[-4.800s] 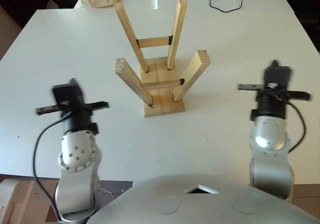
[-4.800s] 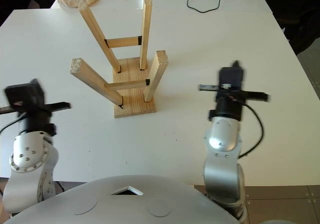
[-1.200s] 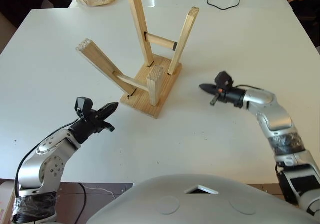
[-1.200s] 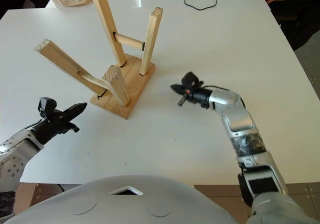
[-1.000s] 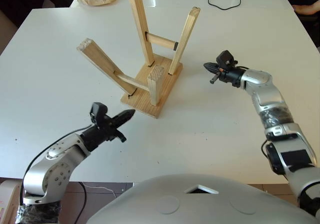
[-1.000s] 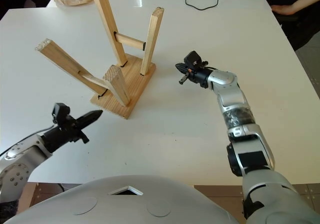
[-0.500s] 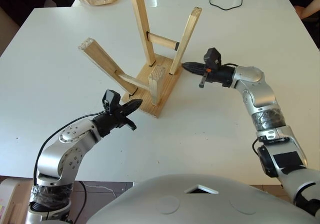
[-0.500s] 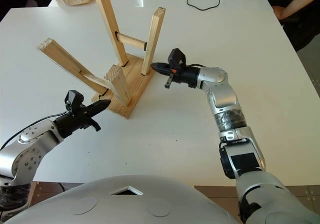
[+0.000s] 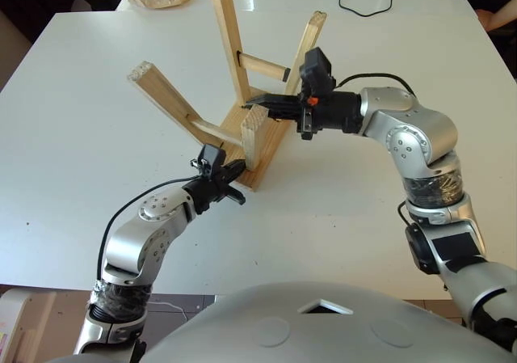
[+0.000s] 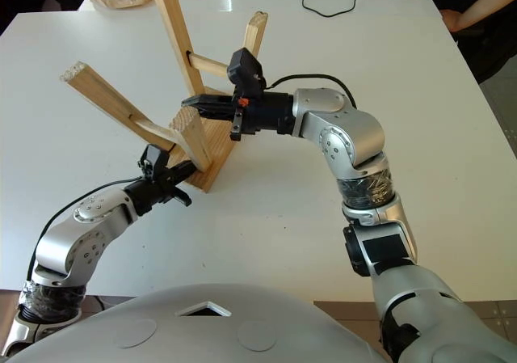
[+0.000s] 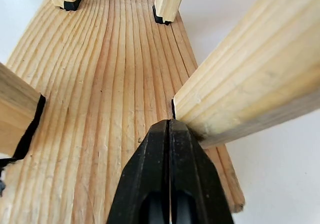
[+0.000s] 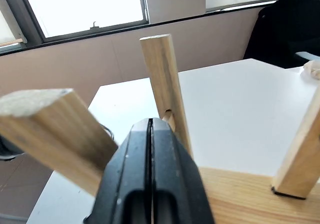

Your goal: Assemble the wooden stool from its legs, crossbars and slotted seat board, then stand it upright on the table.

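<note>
Bright, even daylight covers the white bench [image 9: 73, 96], which shines to a glare along its far edge. Shadows under the stool [image 9: 242, 128] are faint and soft-edged. In the right wrist view the windows [image 12: 85, 7] are blown out white and backlight the dark right tool [image 12: 150, 120], which looks blurred close up. The left tool [image 11: 168, 123] is also soft against the evenly lit wood.

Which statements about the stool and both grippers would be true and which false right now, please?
1. The stool rests upside down, seat board on the table. True.
2. The left gripper is open. False: it is shut, its tip at the near leg's base.
3. The right gripper is shut, above the seat board. True.
4. All four legs stand upright. False: the left leg leans far outward.
</note>
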